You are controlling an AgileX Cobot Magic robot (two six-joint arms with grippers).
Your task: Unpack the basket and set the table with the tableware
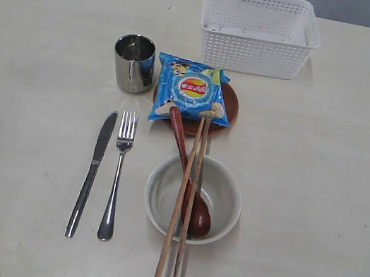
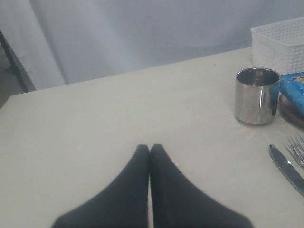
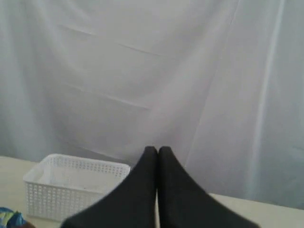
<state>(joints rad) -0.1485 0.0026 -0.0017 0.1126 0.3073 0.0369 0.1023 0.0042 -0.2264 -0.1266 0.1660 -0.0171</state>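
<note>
White basket (image 1: 257,33) sits at the back of the table (image 1: 317,205), right behind the chips bag and brown plate. Steel cup (image 1: 134,63) stands upright just beside the blue chips bag (image 1: 192,91), which lies on the brown plate (image 1: 232,102). Knife (image 1: 91,172) and fork (image 1: 118,170) lie side by side, left of the bowl (image 1: 224,194); spoon (image 1: 199,220) rests inside it, chopsticks (image 1: 179,202) across its rim. Left claw (image 2: 149,148) hangs over bare tabletop, tips pressed together on nothing; right claw (image 3: 157,149), same story.

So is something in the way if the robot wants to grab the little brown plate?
Yes. The blue chips bag lies on top of the brown plate, covering most of it. The chopsticks overlap the bag's near edge with their far tips too.
</note>
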